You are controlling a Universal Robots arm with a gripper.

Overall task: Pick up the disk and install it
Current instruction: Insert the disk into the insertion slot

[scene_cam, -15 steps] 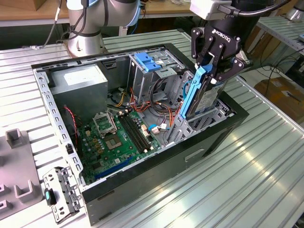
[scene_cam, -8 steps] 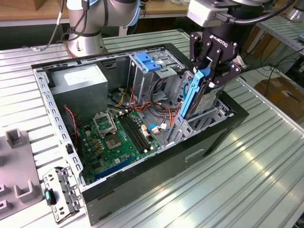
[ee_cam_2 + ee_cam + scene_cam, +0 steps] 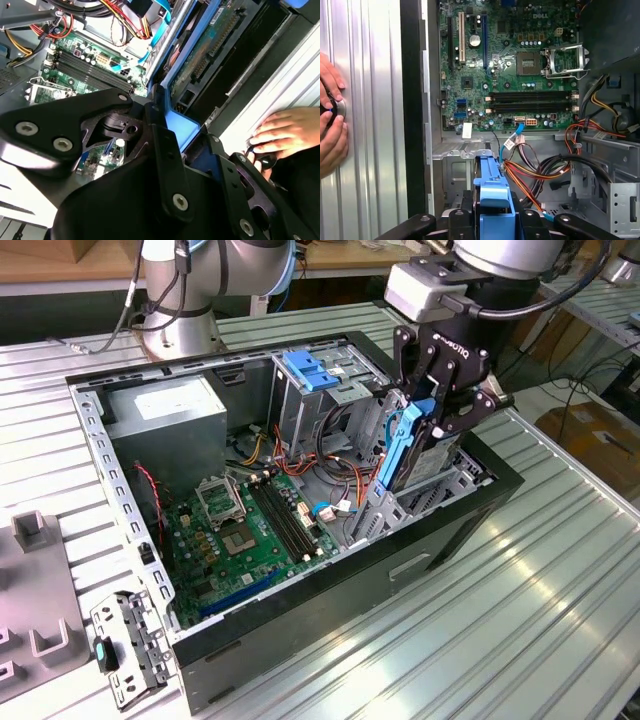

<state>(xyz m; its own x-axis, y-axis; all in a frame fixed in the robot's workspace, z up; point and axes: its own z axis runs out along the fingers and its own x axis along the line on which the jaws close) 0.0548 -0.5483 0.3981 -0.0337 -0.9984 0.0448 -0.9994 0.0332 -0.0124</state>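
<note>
jaws: my gripper (image 3: 432,408) is clamped on the disk's top end, upper right of centre in the exterior view
disk (image 3: 405,445) vs jaws: directly below my fingers; long axis steeply upright, top leaning right
disk place: lower end in the drive bay (image 3: 452,488), right end of the case (image 3: 300,585)
look: dark grey slab, bright blue carrier

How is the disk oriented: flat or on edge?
The disk stands on edge, leaning; gripper clamps its upper end, lower end inside the case.
</note>
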